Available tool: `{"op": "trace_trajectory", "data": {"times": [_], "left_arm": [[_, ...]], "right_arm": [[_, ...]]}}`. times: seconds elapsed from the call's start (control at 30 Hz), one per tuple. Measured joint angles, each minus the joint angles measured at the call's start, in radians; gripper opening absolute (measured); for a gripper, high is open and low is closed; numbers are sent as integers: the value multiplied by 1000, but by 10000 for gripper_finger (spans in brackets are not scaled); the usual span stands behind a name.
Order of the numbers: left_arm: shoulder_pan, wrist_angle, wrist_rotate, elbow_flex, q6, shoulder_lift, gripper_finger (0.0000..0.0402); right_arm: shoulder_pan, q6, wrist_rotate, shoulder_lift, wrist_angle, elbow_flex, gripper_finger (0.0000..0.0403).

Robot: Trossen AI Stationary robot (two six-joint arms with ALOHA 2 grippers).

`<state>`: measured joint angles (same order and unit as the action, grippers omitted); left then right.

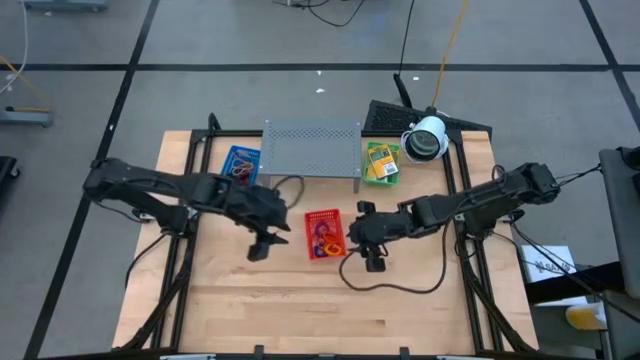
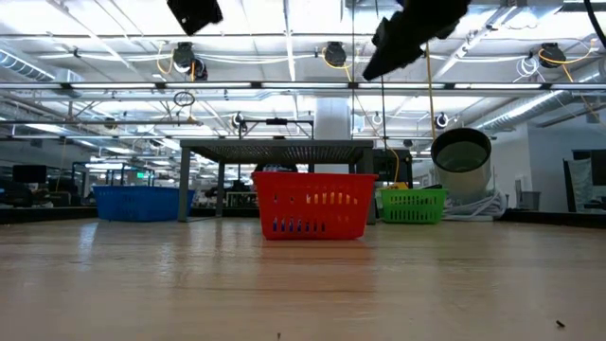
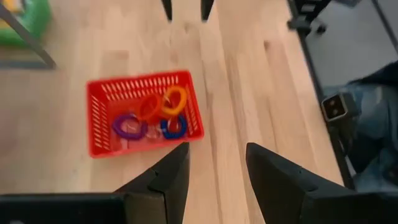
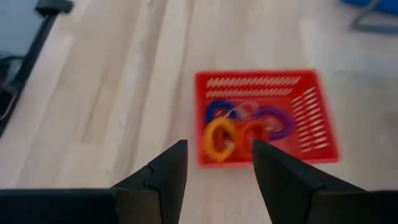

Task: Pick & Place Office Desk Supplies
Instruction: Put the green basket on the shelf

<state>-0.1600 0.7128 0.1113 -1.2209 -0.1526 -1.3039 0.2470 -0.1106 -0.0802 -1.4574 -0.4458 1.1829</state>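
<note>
We see the red basket (image 1: 323, 233) near the middle of the wooden table (image 1: 300, 310), and inside it lie several loops (image 3: 152, 118): a purple one (image 3: 128, 127), a blue one (image 3: 173, 126), an orange-red one (image 3: 148, 107) and a yellow-orange one (image 3: 175, 99), bunched together toward one end of the basket. Our left gripper (image 1: 262, 243) hangs above the table just to the left of the red basket, and in its wrist view its two dark fingers (image 3: 163, 180) stand apart with bare wood showing between them and nothing held. Our right gripper (image 1: 371, 255) hangs just to the right of the same basket, and its fingers (image 4: 163, 174) are likewise spread with an empty gap, the basket lying beyond their tips. In the low view both arms sit high above the table, well clear of the basket's rim. Behind the red basket stands the grey perforated rack (image 1: 312, 147). To the rack's left we find the blue basket (image 1: 241, 164) with some dark and reddish loops in it, though we cannot tell them apart clearly. To the rack's right sits the green basket (image 1: 381, 163) holding yellow-and-green packets (image 1: 380, 160), and beside that a white hollow cylinder (image 1: 427, 139) rests at the table's far right corner.
</note>
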Motion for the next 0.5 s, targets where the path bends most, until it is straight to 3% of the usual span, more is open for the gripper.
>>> {"op": "trace_trajectory", "data": {"times": [0.17,0.5], "left_arm": [[-2,-27,27,0,-14,-103,166],[-28,-171,56,0,-46,-283,166]], "right_arm": [[8,-3,38,-14,19,-39,169],[15,-35,-19,-15,73,-85,169]]}}
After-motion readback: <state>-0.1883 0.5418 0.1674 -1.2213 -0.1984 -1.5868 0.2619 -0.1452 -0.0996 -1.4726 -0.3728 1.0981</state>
